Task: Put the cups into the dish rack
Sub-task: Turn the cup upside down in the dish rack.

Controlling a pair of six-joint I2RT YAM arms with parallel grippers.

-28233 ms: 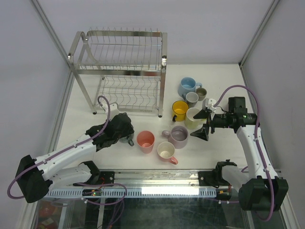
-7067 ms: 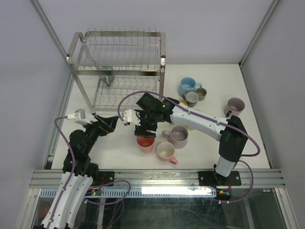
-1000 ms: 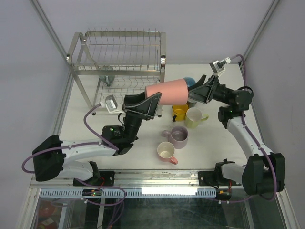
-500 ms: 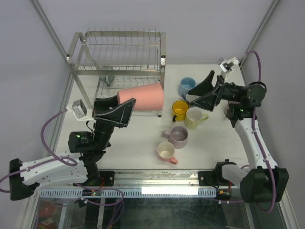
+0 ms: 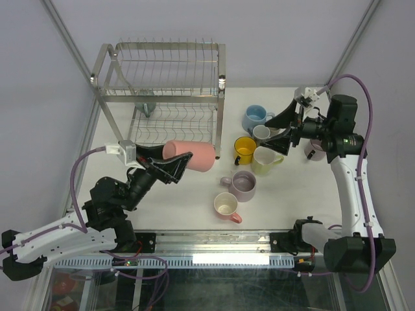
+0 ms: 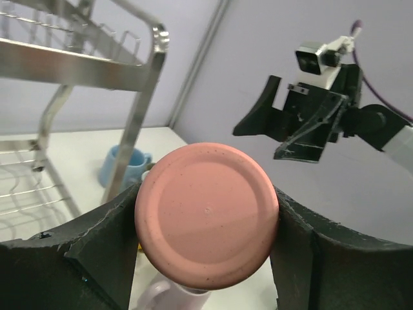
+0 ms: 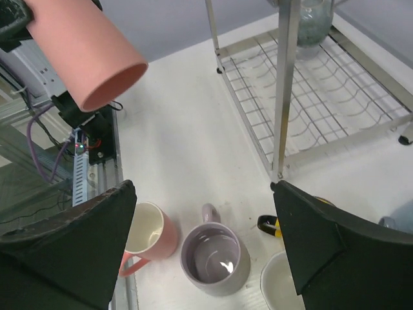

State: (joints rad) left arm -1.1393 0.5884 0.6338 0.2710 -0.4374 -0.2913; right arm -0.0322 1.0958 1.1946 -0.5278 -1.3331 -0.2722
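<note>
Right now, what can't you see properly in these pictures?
Left wrist view: the pink cup shows only its bottom; handle hidden.
Left wrist view: the pink cup hides most of the lilac cup.
Top view: the right arm covers most of the mauve cup.
Right wrist view: the top edge cuts off the grey cup in the dish rack.

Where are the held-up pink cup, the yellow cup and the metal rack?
pink cup (image 5: 198, 157): overhead view, on its side wall.
yellow cup (image 5: 245, 148): overhead view, inside its open mouth.
dish rack (image 5: 222, 80): overhead view, top of its front right post.
</note>
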